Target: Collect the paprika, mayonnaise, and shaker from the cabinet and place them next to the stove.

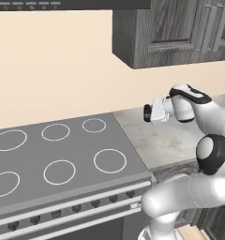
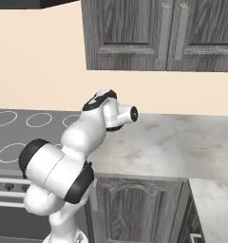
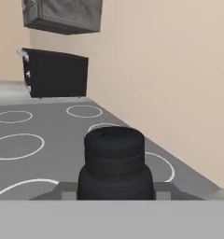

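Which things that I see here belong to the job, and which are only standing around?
Belong to the job:
- shaker, black, held in the shut gripper
- stove
- counter beside the stove, a likely drop-off place

Only standing around:
- black toaster oven beyond the stove
- wall units with doors

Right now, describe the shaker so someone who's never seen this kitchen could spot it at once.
Find the grey stove with white ring burners. Above its right edge, the white arm's gripper points along the cooktop. The shaker is the small black ridged thing pinched at its tip, the one dark item held in the air.
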Tool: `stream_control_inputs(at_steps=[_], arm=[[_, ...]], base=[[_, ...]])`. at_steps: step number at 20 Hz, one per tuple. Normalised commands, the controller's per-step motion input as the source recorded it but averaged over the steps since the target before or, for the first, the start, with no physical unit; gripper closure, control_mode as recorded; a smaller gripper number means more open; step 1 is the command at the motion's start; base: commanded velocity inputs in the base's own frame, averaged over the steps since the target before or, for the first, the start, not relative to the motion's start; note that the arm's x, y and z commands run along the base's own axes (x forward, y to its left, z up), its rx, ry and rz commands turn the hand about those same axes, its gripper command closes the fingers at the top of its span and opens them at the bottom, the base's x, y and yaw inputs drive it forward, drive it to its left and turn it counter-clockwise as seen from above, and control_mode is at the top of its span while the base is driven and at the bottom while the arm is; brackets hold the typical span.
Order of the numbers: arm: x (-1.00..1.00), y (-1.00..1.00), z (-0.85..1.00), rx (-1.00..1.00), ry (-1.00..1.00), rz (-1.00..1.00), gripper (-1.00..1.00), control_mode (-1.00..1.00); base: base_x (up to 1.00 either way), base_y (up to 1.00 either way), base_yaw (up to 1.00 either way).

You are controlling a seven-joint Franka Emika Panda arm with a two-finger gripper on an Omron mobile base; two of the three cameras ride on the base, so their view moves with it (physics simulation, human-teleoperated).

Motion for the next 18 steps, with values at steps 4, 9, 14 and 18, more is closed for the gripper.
stream_control_inputs(at_steps=[4,9,14,18], arm=[[0.68,0.21,-0.48,0.0,0.04,0.15,1.0,-1.0],[0.57,0.22,-0.53,0.02,0.01,0.15,1.0,-1.0],[0.53,0.15,-0.39,0.05,0.0,0.13,1.0,-1.0],[0.44,0.09,-0.4,0.04,0.0,0.11,1.0,-1.0]], base=[[0.0,0.0,0.0],[0.0,0.0,0.0],[0.0,0.0,0.0],[0.0,0.0,0.0]])
